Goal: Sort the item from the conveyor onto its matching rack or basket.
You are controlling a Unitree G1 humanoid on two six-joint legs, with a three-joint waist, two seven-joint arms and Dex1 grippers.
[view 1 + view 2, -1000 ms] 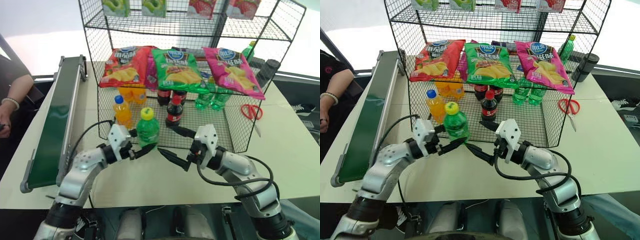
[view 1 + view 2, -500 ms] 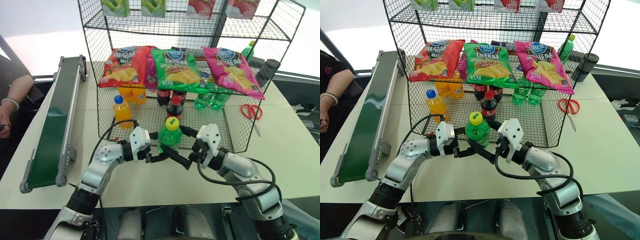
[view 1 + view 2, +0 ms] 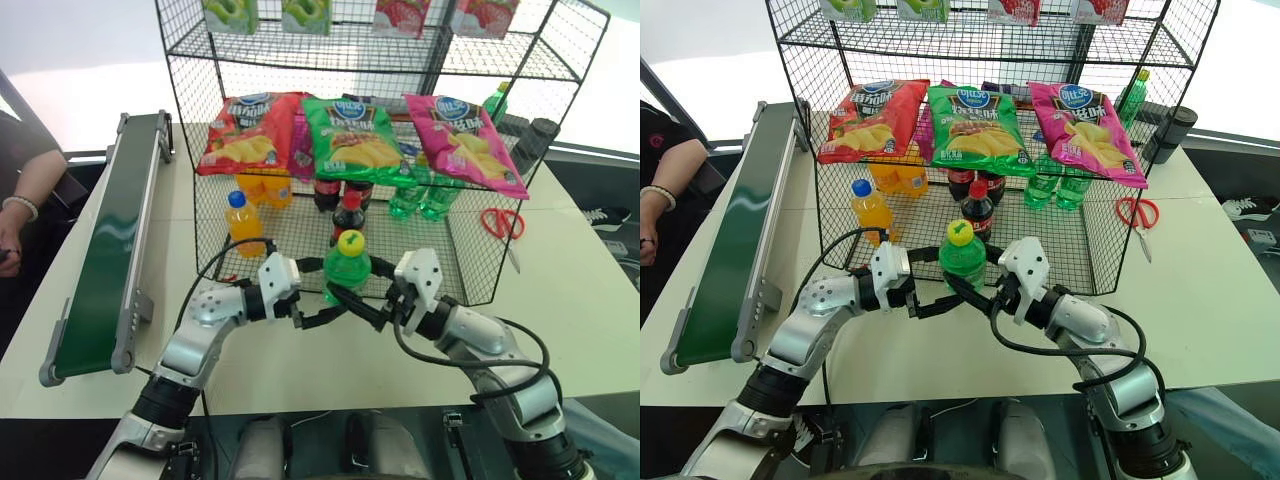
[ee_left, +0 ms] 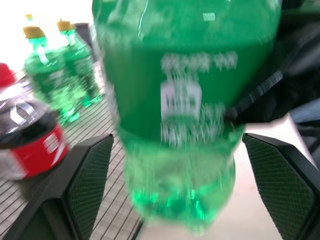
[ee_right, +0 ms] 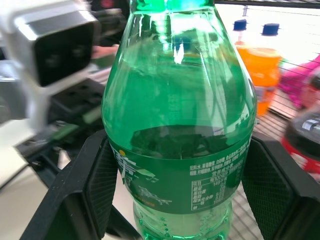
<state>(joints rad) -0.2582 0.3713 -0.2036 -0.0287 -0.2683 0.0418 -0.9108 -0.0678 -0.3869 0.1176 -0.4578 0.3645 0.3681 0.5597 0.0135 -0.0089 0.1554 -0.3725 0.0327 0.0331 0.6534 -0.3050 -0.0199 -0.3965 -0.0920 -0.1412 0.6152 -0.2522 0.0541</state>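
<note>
**Green bottle upright, clamped by the right gripper at the rack's front**

The green soda bottle [image 3: 347,268] stands upright, its long axis vertical and its yellow screw cap [image 3: 350,242] pointing straight up. It is held above the white table [image 3: 590,300], right in front of the black wire rack [image 3: 470,265], between the two grippers. The right gripper [image 5: 175,190] has its two black fingers pressed against the label band, one on each side. That is a firm clamp. The left gripper [image 4: 180,195] has its fingers spread wide, standing clear of the bottle on both sides with gaps showing.

The bottle is clear green plastic, smooth and glossy, rounded at the shoulder, with a darker green printed label around its middle and a lumpy moulded base. The finger pads [image 4: 90,172] show a fine cross-hatched texture.

The rack's bottom tier holds an orange-drink bottle [image 3: 243,222], a cola bottle [image 3: 347,208] and more green bottles [image 3: 420,197]. The dark-green conveyor [image 3: 110,250], flat and metal-railed, runs along the robot's left.
</note>
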